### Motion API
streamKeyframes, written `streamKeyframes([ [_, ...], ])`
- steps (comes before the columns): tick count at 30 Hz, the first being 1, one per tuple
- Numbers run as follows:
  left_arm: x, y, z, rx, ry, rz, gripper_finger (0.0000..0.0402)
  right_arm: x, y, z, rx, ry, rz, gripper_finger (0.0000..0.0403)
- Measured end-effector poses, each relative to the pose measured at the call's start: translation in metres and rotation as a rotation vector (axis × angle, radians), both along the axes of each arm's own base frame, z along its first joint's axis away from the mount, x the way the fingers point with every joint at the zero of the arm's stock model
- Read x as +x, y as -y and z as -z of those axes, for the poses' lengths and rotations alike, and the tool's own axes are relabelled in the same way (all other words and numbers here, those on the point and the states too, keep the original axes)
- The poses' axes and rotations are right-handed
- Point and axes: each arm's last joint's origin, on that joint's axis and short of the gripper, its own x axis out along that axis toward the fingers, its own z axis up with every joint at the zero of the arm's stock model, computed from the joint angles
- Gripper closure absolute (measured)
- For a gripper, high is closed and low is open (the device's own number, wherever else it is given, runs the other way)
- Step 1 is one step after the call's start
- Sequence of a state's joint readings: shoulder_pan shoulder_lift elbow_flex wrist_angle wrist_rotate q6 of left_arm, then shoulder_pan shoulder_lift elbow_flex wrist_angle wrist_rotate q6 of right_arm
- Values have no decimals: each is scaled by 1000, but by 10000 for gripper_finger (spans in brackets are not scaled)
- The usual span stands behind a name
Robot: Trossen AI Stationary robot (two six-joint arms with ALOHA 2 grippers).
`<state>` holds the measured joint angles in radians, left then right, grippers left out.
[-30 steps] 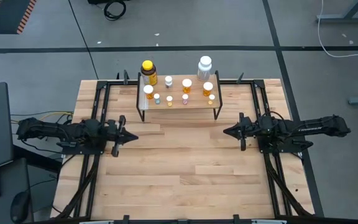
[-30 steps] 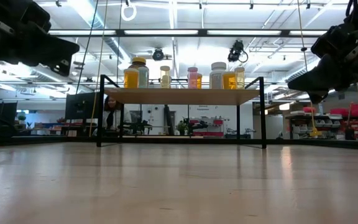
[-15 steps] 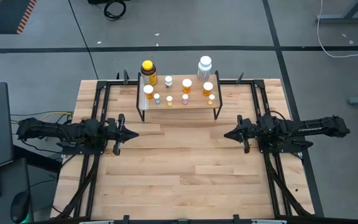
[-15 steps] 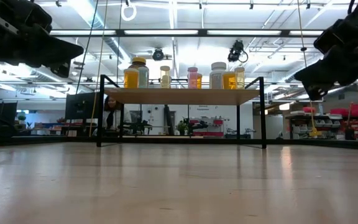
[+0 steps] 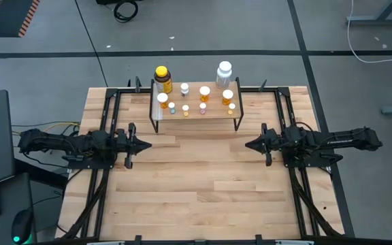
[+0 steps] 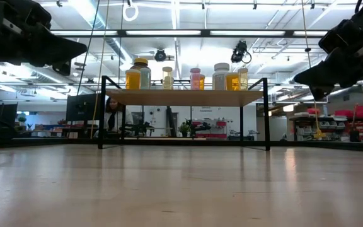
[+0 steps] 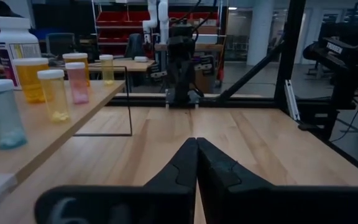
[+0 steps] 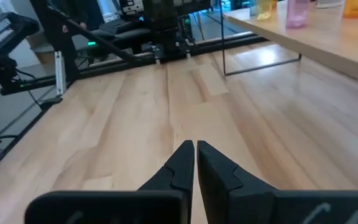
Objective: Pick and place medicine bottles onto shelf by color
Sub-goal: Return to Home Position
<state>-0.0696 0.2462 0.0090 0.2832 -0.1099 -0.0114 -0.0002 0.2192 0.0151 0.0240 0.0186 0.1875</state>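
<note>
- The step in hand looks like parking the arms. The left gripper (image 5: 142, 144) hangs over the worktop (image 5: 196, 184) in front of the shelf (image 5: 213, 114), off its left end, with its fingers pressed together and nothing between them.
- The right gripper (image 5: 248, 144) mirrors it off the shelf's right end, likewise closed and empty.
- To finish well, I judge each arm should draw straight back on its own side, away from the shelf. It should keep its height above the worktop so no link swings toward the shelf's thin black legs.
- Slow, even motion matters, since a knock on the shelf could topple the light vials.
- All the medicine bottles (image 5: 204, 93) I can see stand upright on the shelf's pale plank.
- The yellow bottle (image 5: 162, 77) is at the shelf's back left corner and the white bottle (image 5: 224, 72) at its back right.
- Orange vials (image 5: 162, 101) with white caps stand between them.
- Tiny ones line the shelf's front: a teal vial (image 7: 2, 115), a yellow vial (image 7: 53, 94) and a pink vial (image 7: 76, 81).
</note>
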Motion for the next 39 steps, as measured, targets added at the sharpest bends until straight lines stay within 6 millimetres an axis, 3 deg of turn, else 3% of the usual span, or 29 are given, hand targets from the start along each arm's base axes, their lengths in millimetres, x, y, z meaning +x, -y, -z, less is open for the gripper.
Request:
streamKeyframes([
  [12,0,0,0,-2,-1,-1,370,0,0,2,28,-20,-7,382],
  [39,0,0,1,-3,-4,-1,379,0,0,2,31,-19,-6,380],
])
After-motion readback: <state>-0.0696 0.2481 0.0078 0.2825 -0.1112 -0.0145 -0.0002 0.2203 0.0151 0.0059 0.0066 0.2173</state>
